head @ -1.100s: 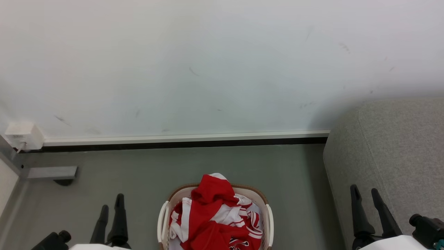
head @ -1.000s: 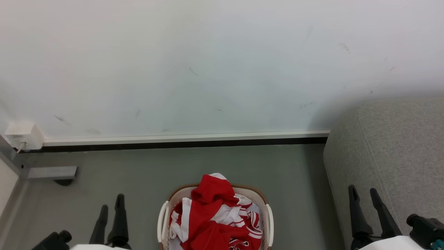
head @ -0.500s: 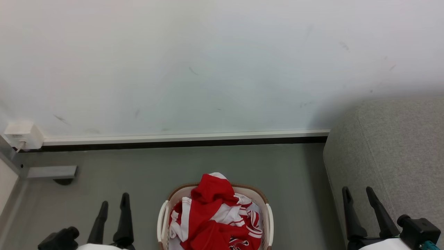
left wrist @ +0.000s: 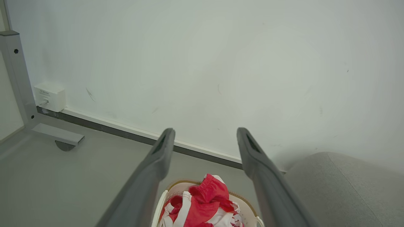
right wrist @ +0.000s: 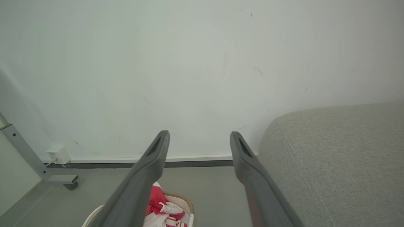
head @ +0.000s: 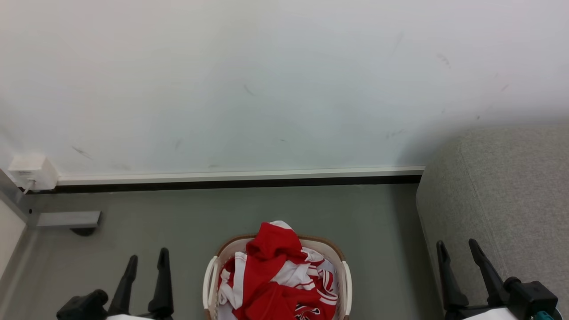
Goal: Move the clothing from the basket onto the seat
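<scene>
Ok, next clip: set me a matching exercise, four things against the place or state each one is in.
Things:
1 clothing
2 basket
3 seat
4 left gripper

Place or state:
a light grey, at the right of the head view
b open, holding nothing
c standing on the floor
d heaped in the basket

Pairs: 1-d, 2-c, 3-a, 4-b

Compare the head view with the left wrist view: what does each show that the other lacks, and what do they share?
Head view adds: the right gripper, open near the seat, and the black-and-white logo on the clothing. Left wrist view adds: the tall upright stretch of the grey post. Shared: the open left gripper, the basket heaped with clothing, the seat, and the white wall box.
</scene>
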